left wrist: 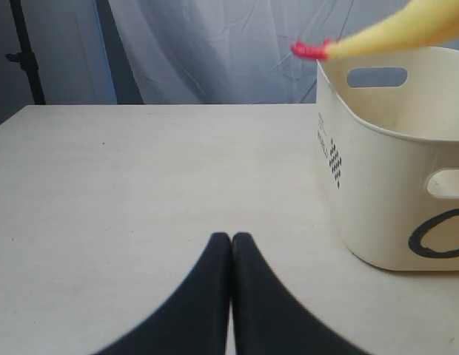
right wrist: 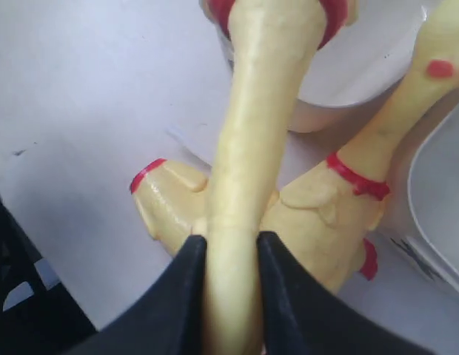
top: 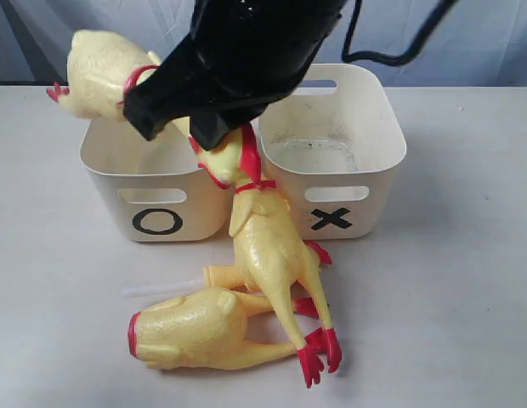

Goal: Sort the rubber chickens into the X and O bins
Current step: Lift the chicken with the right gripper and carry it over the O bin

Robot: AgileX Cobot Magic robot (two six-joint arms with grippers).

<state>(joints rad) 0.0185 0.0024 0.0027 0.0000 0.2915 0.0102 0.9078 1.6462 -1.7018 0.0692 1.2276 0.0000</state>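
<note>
Currently your right end effector [right wrist: 229, 250] pinches a yellow bumpy rubber chicken [top: 98, 64] by the neck over the cream plastic O-marked tub [top: 106, 170]; next, lower and release. Your left end effector [left wrist: 231, 240] is pressed together, empty.

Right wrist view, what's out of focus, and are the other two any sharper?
Right wrist view: the right gripper and the held chicken by its neck sit close to the lens and look soft. Left wrist view: the shut left gripper is blurred-edged, the O bin crisper. Exterior view: the black arm is blurred, the bin letters sharp.
</note>
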